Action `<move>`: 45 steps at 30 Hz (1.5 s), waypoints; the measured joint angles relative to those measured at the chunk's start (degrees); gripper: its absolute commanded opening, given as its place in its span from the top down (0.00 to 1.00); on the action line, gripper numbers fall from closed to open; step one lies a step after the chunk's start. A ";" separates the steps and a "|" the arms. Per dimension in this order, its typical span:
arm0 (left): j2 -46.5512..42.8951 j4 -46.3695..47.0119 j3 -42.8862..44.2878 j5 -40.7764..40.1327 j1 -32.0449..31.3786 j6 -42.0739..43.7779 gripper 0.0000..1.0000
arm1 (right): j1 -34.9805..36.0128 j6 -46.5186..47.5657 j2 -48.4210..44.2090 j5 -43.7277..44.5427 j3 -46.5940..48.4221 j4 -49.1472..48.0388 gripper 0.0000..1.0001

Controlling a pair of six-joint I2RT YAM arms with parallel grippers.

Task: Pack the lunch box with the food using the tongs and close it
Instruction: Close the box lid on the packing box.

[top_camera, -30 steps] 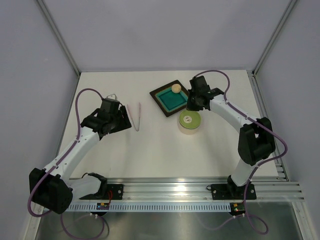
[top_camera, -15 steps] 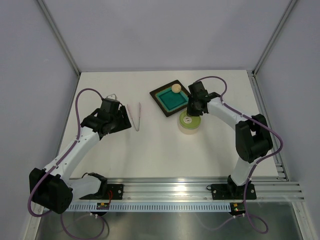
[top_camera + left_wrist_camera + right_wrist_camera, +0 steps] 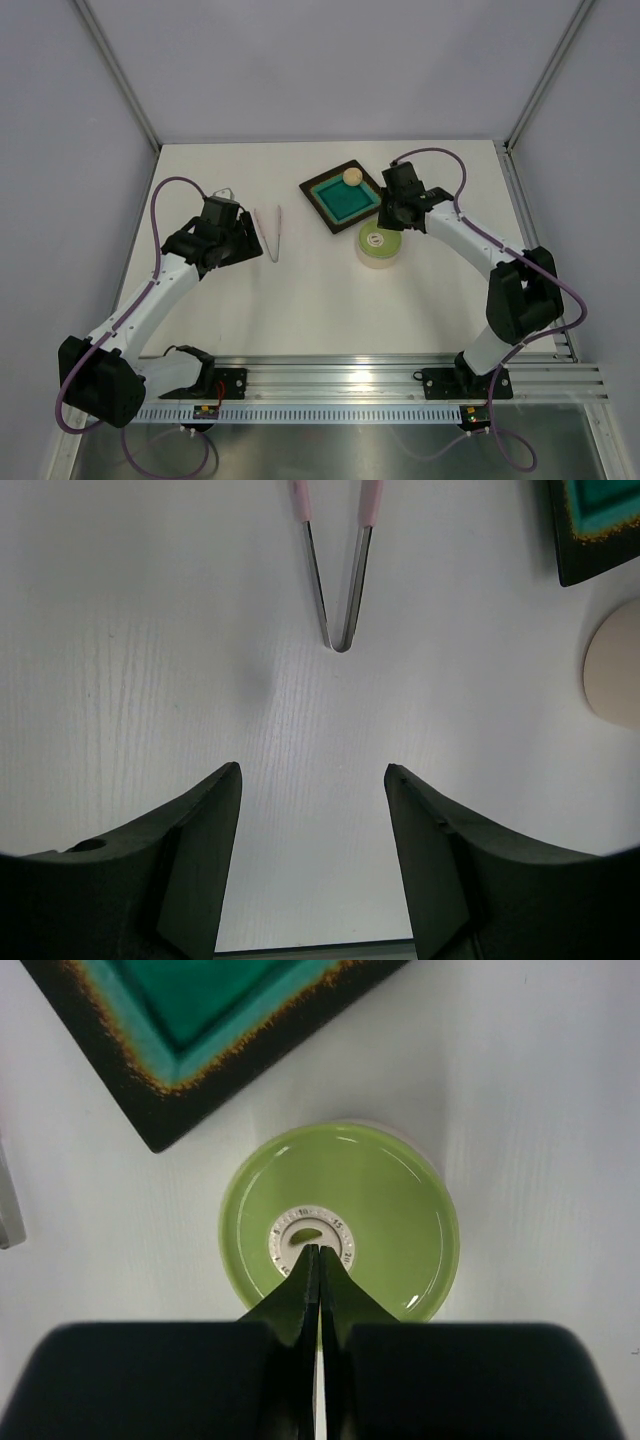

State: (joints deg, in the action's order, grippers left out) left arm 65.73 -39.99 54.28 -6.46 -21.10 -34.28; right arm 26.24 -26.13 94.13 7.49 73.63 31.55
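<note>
Over lunch box (image 3: 378,247), your right gripper (image 3: 318,1252) holds jaws pressed together, tips at lid (image 3: 390,1210) centre, probably to seat it. Left gripper (image 3: 312,772) jaws apart, lined up behind tongs (image 3: 316,580) lying on table (image 3: 300,300), ready for pickup. Ball (image 3: 352,176) sits unpacked in tray (image 3: 318,204).

tongs (image 3: 314,575) ends cropped, lunch box (image 3: 379,250) interior hidden

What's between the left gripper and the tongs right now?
Nothing. The left wrist view shows only bare table between the open left gripper and the tongs' joined end.
</note>
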 measured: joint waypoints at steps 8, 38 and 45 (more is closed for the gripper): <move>-0.02 0.02 0.00 -0.02 0.00 0.00 0.38 | 0.00 -2.19 0.11 -1.14 -7.87 -3.52 1.00; -1.16 -0.17 -0.02 -0.85 0.00 0.33 0.38 | 0.98 -2.08 1.51 2.14 -5.73 -1.49 1.00; -1.16 -0.22 -0.02 -0.92 0.00 0.39 0.38 | 0.98 -0.79 -2.23 4.28 -2.40 2.08 1.00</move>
State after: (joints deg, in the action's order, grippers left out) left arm 64.58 -40.21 54.26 -7.38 -21.10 -33.89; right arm 27.22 -26.92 91.90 11.77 71.22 33.63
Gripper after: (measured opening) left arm 0.624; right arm 0.008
